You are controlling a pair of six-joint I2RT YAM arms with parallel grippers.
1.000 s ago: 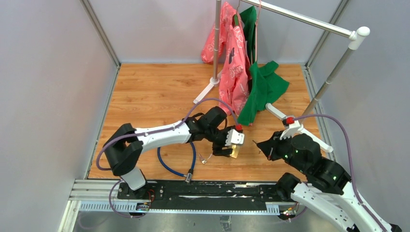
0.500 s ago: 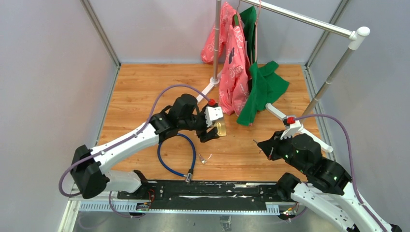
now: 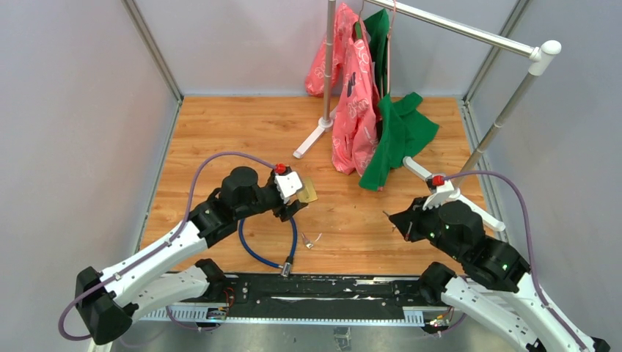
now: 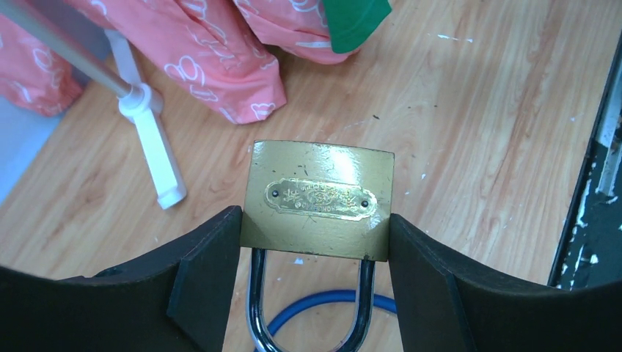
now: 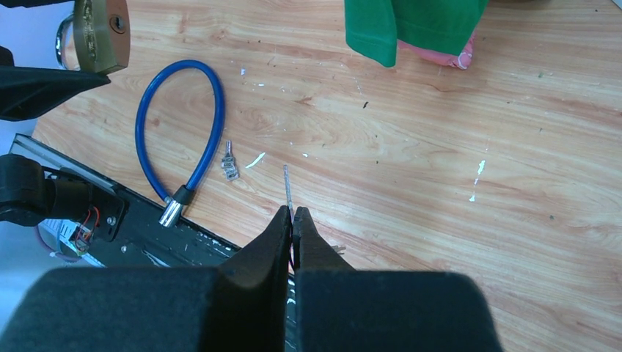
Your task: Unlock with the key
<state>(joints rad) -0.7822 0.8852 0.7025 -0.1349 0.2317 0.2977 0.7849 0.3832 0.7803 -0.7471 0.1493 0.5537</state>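
A brass padlock [image 4: 317,198] with a chrome shackle [image 4: 257,308] is clamped by its sides between the black fingers of my left gripper [image 4: 315,224], shackle toward the wrist. From above, the padlock [image 3: 307,192] hangs over the wooden floor left of centre, in the left gripper [image 3: 293,198]. My right gripper [image 5: 293,214] is shut on a key, whose thin metal blade [image 5: 288,187] sticks out past the fingertips. In the top view this right gripper [image 3: 400,220] hovers at the right, well apart from the padlock. The right wrist view catches the padlock [image 5: 106,33] with its keyhole at top left.
A blue cable lock [image 3: 268,242] loops on the floor under the left arm, with small loose keys [image 3: 312,240] beside it. A clothes rack [image 3: 323,125] holds pink [image 3: 352,110] and green garments [image 3: 400,136] at the back. A black rail [image 3: 315,290] runs along the near edge.
The left arm has swung back to the left, carrying the padlock from near the floor's centre to left of centre. The right arm and its key have stayed put.
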